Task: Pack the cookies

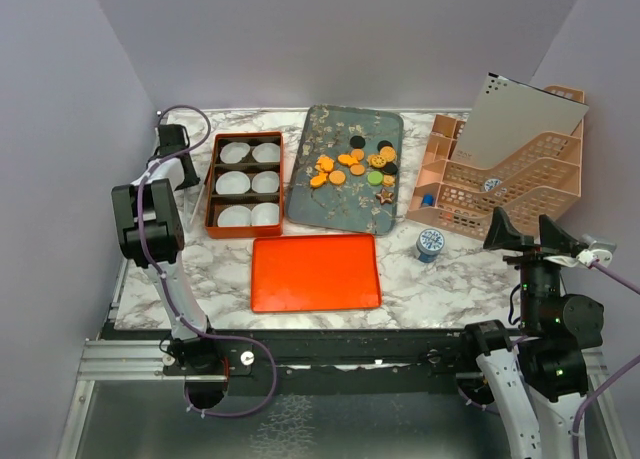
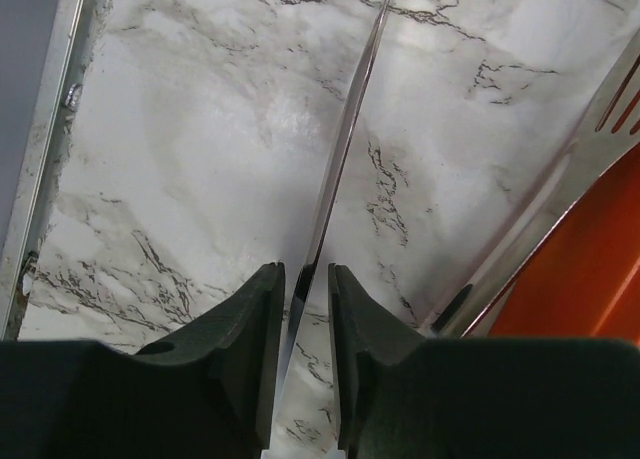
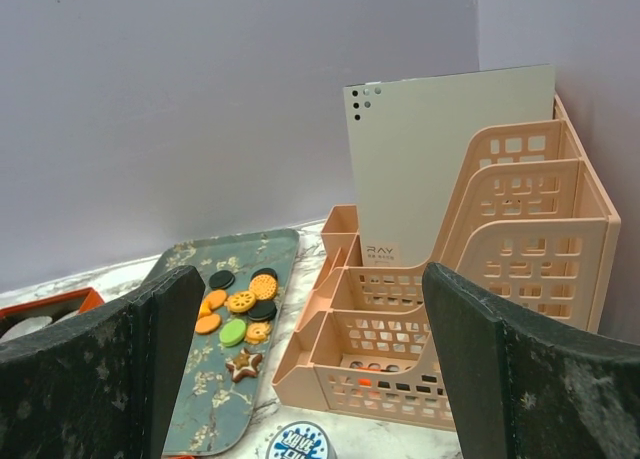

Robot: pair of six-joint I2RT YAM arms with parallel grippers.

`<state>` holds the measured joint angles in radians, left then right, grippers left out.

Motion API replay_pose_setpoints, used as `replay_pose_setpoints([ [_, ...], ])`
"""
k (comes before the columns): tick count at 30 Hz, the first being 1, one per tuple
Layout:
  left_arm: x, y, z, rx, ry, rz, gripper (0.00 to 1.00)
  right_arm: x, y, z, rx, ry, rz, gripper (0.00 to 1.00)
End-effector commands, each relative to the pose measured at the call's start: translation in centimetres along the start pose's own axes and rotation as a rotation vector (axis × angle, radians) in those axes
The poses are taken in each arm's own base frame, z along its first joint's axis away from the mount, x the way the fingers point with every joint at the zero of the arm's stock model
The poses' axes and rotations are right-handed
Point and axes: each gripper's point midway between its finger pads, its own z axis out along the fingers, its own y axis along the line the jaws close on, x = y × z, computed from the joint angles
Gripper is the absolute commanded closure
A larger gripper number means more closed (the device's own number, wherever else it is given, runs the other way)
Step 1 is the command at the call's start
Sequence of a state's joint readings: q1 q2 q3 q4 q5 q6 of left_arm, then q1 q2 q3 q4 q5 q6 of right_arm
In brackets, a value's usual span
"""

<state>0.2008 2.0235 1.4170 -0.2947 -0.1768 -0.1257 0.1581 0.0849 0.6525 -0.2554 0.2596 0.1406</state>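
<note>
The cookies (image 1: 358, 163) lie loose on a grey-green patterned tray (image 1: 310, 204) at mid-table: mostly orange discs, a few black, one green (image 1: 375, 177) and a brown star (image 1: 385, 195). The right wrist view shows the same cookies (image 3: 240, 301) ahead and to the left. My right gripper (image 1: 530, 234) hangs at the table's right edge, well short of them, wide open and empty (image 3: 312, 279). My left gripper (image 1: 172, 139) is at the back left corner, pointing down at a thin metal utensil on the marble. Its jaws are almost together with the utensil between them (image 2: 306, 269).
A red box (image 1: 212, 194) with several white paper liners sits left of the tray, its rim (image 2: 560, 189) beside my left gripper. An orange lid (image 1: 315, 271) lies in front. A blue-and-white tin (image 1: 431, 243) and a peach organizer (image 1: 500, 169) holding a white sheet stand at the right.
</note>
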Motion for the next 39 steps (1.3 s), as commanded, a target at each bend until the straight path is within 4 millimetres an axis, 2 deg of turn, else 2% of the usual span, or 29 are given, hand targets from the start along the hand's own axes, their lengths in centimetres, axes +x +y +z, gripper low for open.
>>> replay_pose_setpoints([
  [1,0.6,0.7,1.2,-0.025,0.036,0.029,0.71,0.6,0.6,0.3,-0.032,0.017,-0.008,0.0],
  [6,1.3,0.8,1.6,-0.031,0.065,0.054,0.85,0.7,0.7,0.3,-0.038,0.024,-0.013,0.0],
  [12,-0.1,2.2,-0.3,-0.088,0.029,0.078,0.99,0.9,0.9,0.5,-0.045,0.032,-0.015,0.0],
  [19,-2.1,5.1,-4.3,-0.229,-0.05,0.068,1.0,1.2,1.2,0.7,-0.064,0.047,-0.023,0.0],
  [25,-5.1,5.9,-8.7,-0.244,-0.167,-0.002,1.0,1.8,2.3,1.0,-0.123,0.069,-0.029,0.0],
  [29,-6.9,5.0,-12.0,-0.171,-0.251,-0.077,1.0,2.2,3.3,1.2,-0.171,0.096,-0.029,0.0],
  [34,-8.1,2.4,-15.9,0.008,-0.329,-0.192,1.0,3.5,4.3,1.9,-0.205,0.172,-0.004,0.0],
  [39,-8.6,-0.7,-19.7,0.206,-0.372,-0.227,1.0,5.5,5.2,3.0,-0.207,0.289,0.069,0.0],
])
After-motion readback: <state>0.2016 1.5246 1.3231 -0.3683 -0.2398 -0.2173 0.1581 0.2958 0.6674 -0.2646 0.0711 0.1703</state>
